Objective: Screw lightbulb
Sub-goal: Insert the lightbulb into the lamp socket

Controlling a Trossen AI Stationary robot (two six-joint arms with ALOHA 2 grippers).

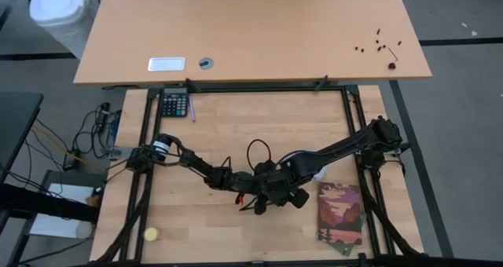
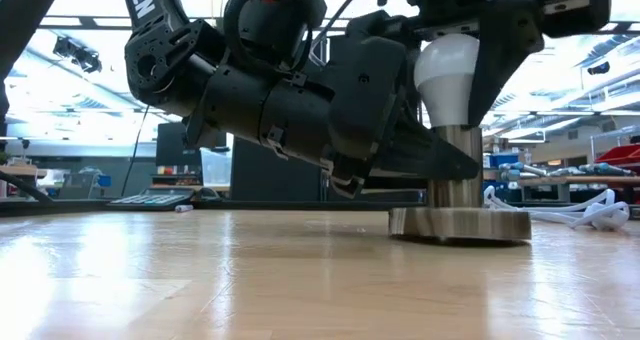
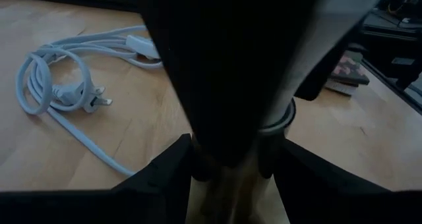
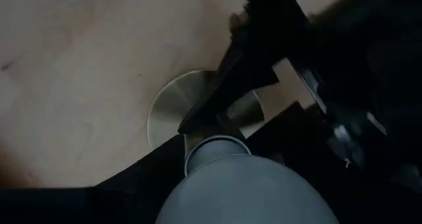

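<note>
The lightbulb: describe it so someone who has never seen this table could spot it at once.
Start at the wooden table in the low view and find the round flat metallic socket disc on it. Standing upright in the disc's metal stem is the white frosted pear-shaped lightbulb, between the right gripper's dark fingers. It is the only white, rounded thing among black arm parts and bare metal.

From above, the bulb (image 1: 317,173) barely showed, mostly buried under the right arm. In the low view the right gripper's upper parts ran off the upper edge, and the left gripper (image 2: 440,160) blocked part of the socket (image 2: 460,223). The left wrist view was mostly one dark blur. Couldn't make out the specks (image 1: 379,42) on the far table (image 1: 251,31).
</note>
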